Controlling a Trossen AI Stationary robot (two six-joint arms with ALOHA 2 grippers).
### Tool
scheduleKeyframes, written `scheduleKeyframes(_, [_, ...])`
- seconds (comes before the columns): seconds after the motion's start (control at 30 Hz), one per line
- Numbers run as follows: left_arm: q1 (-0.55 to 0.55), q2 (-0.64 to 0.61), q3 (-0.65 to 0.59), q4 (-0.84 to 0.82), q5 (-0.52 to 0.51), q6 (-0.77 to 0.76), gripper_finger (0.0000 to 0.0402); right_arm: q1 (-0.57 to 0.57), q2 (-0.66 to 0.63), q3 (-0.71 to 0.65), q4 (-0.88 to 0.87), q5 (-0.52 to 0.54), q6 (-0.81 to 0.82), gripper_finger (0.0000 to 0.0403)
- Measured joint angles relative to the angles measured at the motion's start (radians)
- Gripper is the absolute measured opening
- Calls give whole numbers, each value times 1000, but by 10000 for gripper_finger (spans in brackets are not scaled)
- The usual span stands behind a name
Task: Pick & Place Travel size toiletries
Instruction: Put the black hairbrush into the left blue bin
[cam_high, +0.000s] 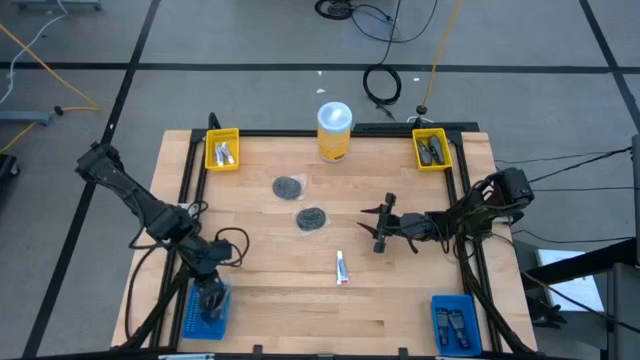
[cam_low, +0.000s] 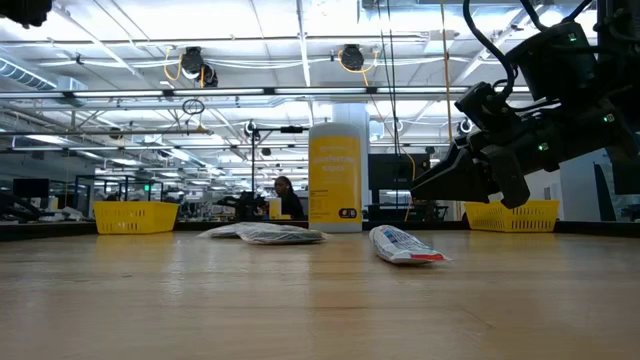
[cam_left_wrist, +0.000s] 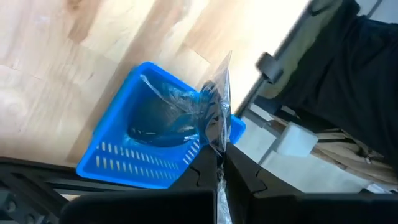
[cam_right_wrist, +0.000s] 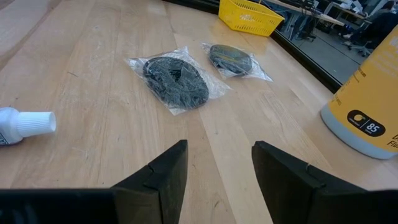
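Left tool over the blue basket with a wrapped piece; right tool hangs apart over the middle of the worktop.

My left tool (cam_left_wrist: 219, 163) is clamped on a clear wrapper (cam_left_wrist: 214, 109) above the blue basket (cam_high: 208, 312) at the worktop's (cam_high: 270, 300) near left corner. My right tool (cam_high: 381, 227) hovers with fingers spread, near two wrapped dark discs (cam_right_wrist: 176, 79) (cam_right_wrist: 231, 59). A white tube (cam_high: 341, 267) lies just beside it. The yellow canister (cam_high: 334, 131) stands at the far edge.
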Motion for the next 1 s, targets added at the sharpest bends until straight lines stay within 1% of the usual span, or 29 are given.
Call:
scheduleKeyframes(0.13, [3,2,-63,1,63,-30,3,0,0,0,0,0,0,171])
scheduleKeyframes(0.2, [2,2,-100,23,100,-41,5,0,0,0,0,0,0,171])
scheduleKeyframes(0.27, [2,2,-124,58,112,-40,5,0,0,0,0,0,0,171])
scheduleKeyframes(0.43, [2,2,-144,105,119,-12,5,0,0,0,0,0,2,171])
scheduleKeyframes(0.57, [2,-3,-144,177,212,-72,6,0,0,0,0,0,3,171])
scheduleKeyframes(0.63, [2,-13,-144,217,209,-84,2,0,0,0,0,0,3,171])
scheduleKeyframes(0.73, [2,-17,-144,266,158,-53,6,0,0,0,0,0,3,171])
scheduleKeyframes(0.8, [2,-11,-144,263,145,-29,5,0,0,0,0,0,3,171])
scheduleKeyframes(0.93, [2,0,-144,229,153,-17,4,0,0,0,0,0,3,171])
scheduleKeyframes(1.0, [0,0,-145,224,128,-5,9,0,0,0,-1,0,3,171])
